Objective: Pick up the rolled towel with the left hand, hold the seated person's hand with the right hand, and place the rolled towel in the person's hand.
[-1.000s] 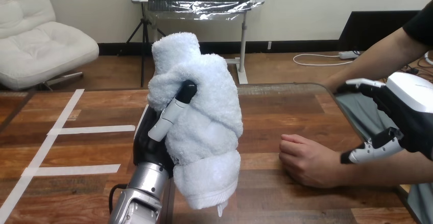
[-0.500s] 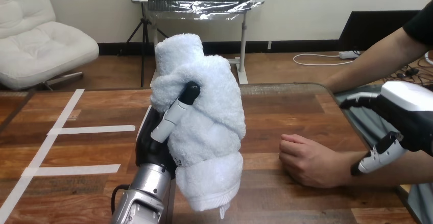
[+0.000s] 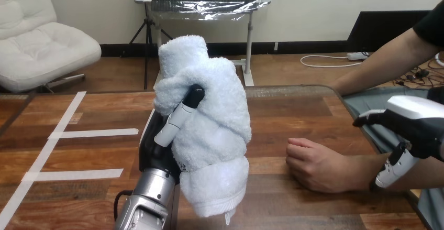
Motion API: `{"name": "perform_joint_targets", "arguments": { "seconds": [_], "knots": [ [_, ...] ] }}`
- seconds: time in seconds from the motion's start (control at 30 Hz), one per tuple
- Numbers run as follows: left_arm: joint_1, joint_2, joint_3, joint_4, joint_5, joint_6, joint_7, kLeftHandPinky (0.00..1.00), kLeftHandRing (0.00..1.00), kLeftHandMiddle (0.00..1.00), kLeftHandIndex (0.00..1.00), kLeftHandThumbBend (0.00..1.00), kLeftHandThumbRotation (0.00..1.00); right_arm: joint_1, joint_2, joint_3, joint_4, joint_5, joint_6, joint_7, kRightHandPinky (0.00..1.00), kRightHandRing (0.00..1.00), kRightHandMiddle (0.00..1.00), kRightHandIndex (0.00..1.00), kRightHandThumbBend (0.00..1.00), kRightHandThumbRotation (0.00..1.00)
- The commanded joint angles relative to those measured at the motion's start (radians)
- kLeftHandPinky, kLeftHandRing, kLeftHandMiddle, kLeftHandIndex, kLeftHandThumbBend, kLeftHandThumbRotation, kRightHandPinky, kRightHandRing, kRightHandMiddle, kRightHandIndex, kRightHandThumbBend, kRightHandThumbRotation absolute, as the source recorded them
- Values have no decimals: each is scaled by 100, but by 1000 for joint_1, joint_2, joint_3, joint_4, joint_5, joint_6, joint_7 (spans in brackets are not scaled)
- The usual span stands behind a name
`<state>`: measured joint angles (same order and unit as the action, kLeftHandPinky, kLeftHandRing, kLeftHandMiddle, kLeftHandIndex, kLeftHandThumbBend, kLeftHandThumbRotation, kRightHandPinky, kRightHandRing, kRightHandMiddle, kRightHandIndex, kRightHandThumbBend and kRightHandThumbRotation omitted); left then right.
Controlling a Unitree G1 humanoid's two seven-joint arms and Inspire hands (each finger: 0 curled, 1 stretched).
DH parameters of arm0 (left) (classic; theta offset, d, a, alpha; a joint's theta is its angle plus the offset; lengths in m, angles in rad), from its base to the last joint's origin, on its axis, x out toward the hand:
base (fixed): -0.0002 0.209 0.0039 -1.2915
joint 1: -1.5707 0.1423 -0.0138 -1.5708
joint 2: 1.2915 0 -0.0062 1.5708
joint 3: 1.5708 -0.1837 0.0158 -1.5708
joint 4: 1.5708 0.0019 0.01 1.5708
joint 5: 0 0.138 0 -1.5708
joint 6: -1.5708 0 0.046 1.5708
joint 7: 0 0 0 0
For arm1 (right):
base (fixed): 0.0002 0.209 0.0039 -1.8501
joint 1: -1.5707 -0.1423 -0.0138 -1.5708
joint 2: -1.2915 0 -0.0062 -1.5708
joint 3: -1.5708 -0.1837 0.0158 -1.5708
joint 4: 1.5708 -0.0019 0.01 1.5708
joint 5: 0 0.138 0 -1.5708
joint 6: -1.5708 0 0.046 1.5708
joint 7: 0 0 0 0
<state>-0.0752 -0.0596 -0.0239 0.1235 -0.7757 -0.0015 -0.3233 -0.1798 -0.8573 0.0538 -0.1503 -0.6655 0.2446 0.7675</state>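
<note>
Gripping the rolled towel (image 3: 209, 130) upright above the near left of the table (image 3: 293, 115), the left hand (image 3: 154, 149) has its fingers (image 3: 178, 116) clamped into the white pile. The roll's lower end hangs free below the grip.

At the right, the right hand (image 3: 419, 122) hovers over the person's wrist (image 3: 361, 172), fingers spread apart and uncurled. Its thumb (image 3: 393, 168) points down just beside the forearm; I cannot tell whether it touches.

The person's hand (image 3: 317, 166) rests on the table as a loose fist, knuckles to the left, well apart from the towel.

Risks, as I judge them:
- The fist offers no open palm, so a delivered towel could roll off onto the table.
- The right hand sits nearer the forearm than the hand, so closing there might catch only the wrist.
- The bulky roll could unwind or slip during the swing rightward.
</note>
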Motion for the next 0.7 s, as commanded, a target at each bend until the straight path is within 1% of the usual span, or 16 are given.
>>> {"name": "perform_joint_targets", "arguments": {
  "seconds": [0.0,0.17,0.4,0.57,0.67],
  "knots": [
    [-34,-122,-1,-60,-5,-41,-20,28,35,41,48,75,0,-106,-37,33,42,-23,-16,8,89,95,94,90,85,0],
    [-32,-119,-2,-61,-4,-50,-25,28,35,41,49,74,0,-131,-47,61,83,-37,-31,23,90,96,95,91,85,0],
    [-27,-116,-2,-71,-14,-43,-22,28,35,41,49,74,0,-158,-51,92,141,-53,-56,23,92,96,95,91,84,0],
    [-25,-116,-1,-76,-23,-38,-25,28,35,41,49,74,0,-173,-48,103,172,-59,-65,28,93,97,96,92,84,1],
    [-23,-113,-1,-79,-24,-37,-26,28,35,41,49,74,0,-180,-48,111,194,-61,-75,23,94,97,96,92,83,1]
  ]
}}
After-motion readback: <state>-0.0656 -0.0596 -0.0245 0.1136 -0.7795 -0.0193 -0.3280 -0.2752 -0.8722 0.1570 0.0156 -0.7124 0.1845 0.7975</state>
